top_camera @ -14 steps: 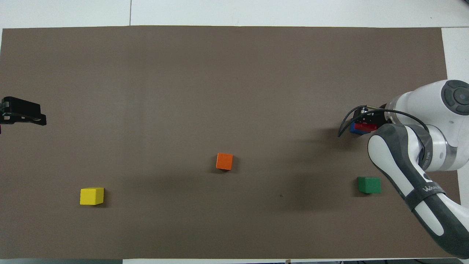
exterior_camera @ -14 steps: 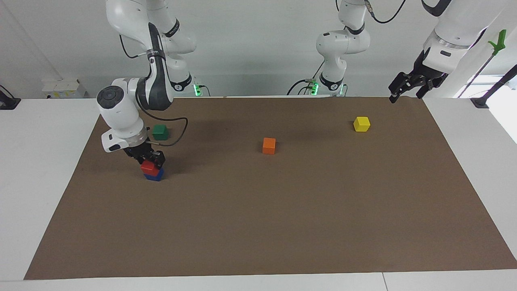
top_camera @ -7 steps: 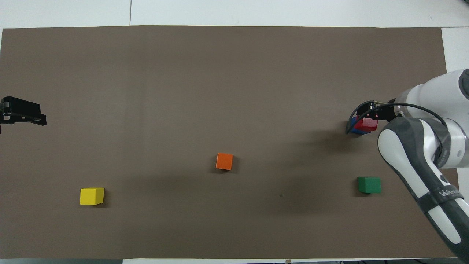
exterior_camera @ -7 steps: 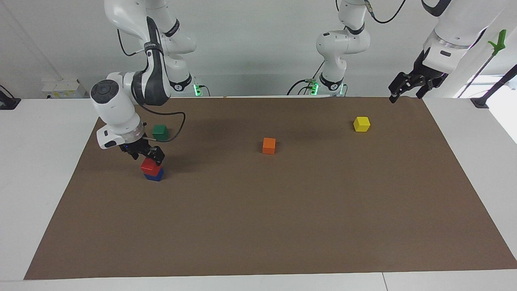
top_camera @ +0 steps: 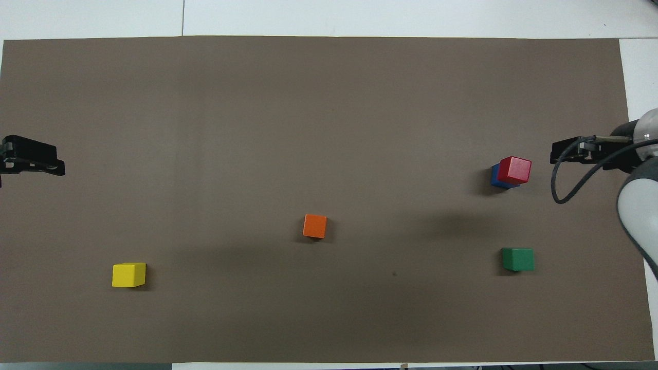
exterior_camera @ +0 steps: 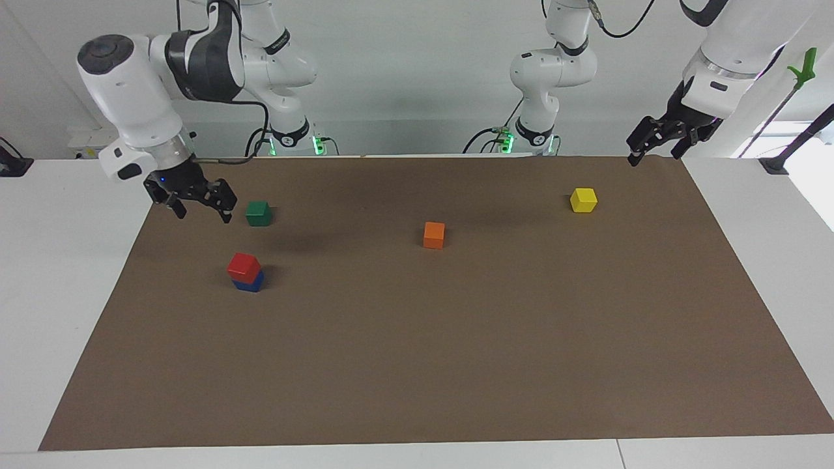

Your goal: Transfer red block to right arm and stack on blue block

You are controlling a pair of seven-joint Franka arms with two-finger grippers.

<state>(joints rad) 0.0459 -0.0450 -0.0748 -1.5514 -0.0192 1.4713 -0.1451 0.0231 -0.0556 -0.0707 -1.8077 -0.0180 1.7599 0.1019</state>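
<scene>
Two small glossy cubes now stand stacked and free: the red block point(exterior_camera: 243, 265) rests on the blue block point(exterior_camera: 250, 282), slightly askew. The right gripper point(exterior_camera: 198, 200), fingers spread and empty, has let go and risen away from the stack, hanging high above the table. Toward the left arm's end from the stack, the left gripper point(exterior_camera: 657, 147) waits, fingers apart. The stacking looks finished.

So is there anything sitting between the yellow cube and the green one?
Yes, the orange cube, roughly midway between the yellow cube and green cube, a little farther from the robots; the overhead view shows it.
</scene>
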